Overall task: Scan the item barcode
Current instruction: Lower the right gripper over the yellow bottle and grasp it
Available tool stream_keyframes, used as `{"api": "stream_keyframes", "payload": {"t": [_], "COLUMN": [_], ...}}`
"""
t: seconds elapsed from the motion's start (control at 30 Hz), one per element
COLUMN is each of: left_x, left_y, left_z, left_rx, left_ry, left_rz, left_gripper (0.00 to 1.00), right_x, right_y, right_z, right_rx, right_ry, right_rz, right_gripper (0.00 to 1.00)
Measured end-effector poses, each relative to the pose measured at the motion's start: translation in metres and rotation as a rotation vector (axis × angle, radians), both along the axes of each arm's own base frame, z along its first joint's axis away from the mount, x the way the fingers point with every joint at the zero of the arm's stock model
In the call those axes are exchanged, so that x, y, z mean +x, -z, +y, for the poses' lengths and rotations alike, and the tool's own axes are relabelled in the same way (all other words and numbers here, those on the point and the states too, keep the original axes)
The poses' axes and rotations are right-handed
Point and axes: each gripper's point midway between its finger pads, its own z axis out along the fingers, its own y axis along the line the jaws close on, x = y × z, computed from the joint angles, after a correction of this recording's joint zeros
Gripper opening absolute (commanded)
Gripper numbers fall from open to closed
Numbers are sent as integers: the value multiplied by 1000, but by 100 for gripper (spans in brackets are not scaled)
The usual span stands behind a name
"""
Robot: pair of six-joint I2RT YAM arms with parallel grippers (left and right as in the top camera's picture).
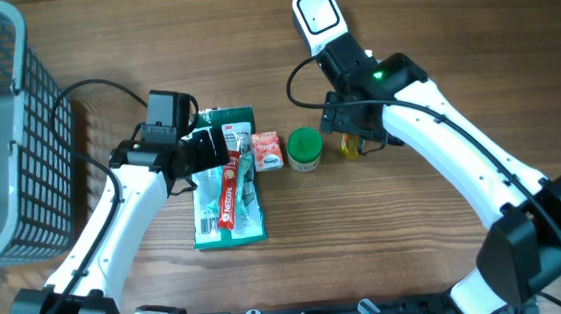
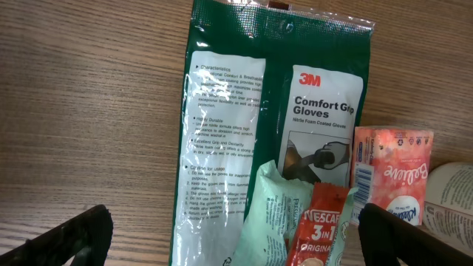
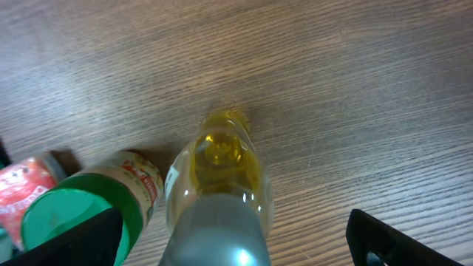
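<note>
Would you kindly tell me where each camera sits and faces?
Overhead: above the table, looking down; left arm and right arm show.
Left wrist: on left arm, facing the glove pack; jaws at lower corners.
Right wrist: on right arm, facing the yellow bottle; jaws likewise.
Overhead and left wrist share the glove pack.

Overhead the yellow bottle (image 1: 346, 153) is mostly hidden; the glove pack (image 2: 222, 148) bears unreadable small print

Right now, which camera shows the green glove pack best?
The left wrist view: the glove pack fills it, label readable. Overhead shows it small, partly covered by sachets. The right wrist view misses it.
</note>
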Motion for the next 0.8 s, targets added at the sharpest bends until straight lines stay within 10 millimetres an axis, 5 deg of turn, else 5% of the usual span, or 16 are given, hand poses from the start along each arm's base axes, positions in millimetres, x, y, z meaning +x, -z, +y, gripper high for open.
{"api": "stream_keyframes", "payload": {"t": [0.8], "left_x": [0], "left_y": [0], "left_z": [0], "left_rx": [0], "left_ry": [0], "left_rz": [0], "left_gripper": [100], "right_x": [5], "right_y": [4], "right_z": [3], "right_rx": [3], "right_ry": [-4], "right_rz": [-6], "right_gripper": [100]}}
